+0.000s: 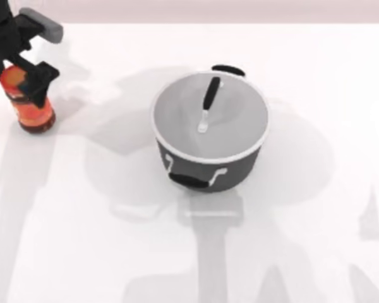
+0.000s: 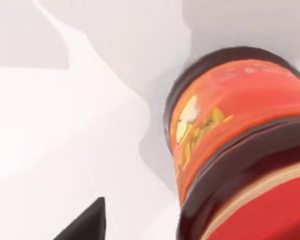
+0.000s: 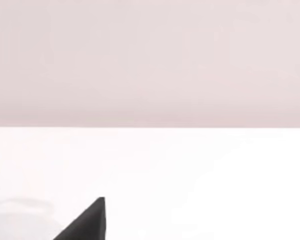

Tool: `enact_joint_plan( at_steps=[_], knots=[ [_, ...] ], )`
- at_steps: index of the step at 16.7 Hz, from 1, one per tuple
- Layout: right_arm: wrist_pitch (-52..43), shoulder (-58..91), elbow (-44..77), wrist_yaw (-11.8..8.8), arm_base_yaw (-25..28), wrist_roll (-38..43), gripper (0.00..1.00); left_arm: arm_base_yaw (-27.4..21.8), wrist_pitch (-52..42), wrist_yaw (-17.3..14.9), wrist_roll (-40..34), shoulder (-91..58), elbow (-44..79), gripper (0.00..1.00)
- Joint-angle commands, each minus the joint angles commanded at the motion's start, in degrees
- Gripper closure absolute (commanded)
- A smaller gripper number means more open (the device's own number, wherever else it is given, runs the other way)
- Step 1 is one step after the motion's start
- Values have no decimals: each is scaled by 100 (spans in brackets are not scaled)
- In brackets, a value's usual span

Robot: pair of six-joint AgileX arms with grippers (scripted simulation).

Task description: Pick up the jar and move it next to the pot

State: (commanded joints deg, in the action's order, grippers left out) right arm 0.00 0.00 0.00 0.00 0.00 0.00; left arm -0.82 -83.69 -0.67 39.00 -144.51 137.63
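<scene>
The jar (image 1: 31, 104) sits at the far left of the tabletop (image 1: 101, 240) as I see it from above, orange-red lid up, dark base at the bottom, well apart from the pot (image 1: 210, 136). My left tool (image 1: 26, 79) is down on the jar's upper part, its dark fingers (image 1: 43, 76) on either side of the lid end, still open around it; I cannot tell whether the jar is lifted or resting on the tabletop. The left wrist camera shows the jar (image 2: 230, 150) close up, its orange-red label with a yellow picture between dark bands. The pot stands near the middle of the tabletop, grey lid on, black lid handle (image 1: 210, 96) on top, one black side handle (image 1: 191, 181) facing the near edge. My right arm is out of the top view; its wrist camera shows only bare tabletop (image 3: 190, 180) and one dark fingertip (image 3: 87, 222), so I cannot tell how that tool stands.
</scene>
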Motion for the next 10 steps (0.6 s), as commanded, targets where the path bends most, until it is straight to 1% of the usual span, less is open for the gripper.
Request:
enact_joint_plan(
  at_steps=[3,8,10],
  knots=[
    [0,0,0,0,0,0,0,10,479,2,9,119,-561,0],
    [0,0,0,0,0,0,0,12,552,2,11,138,-638,0],
    [0,0,0,0,0,0,0,12,552,2,11,138,-638,15]
  ],
)
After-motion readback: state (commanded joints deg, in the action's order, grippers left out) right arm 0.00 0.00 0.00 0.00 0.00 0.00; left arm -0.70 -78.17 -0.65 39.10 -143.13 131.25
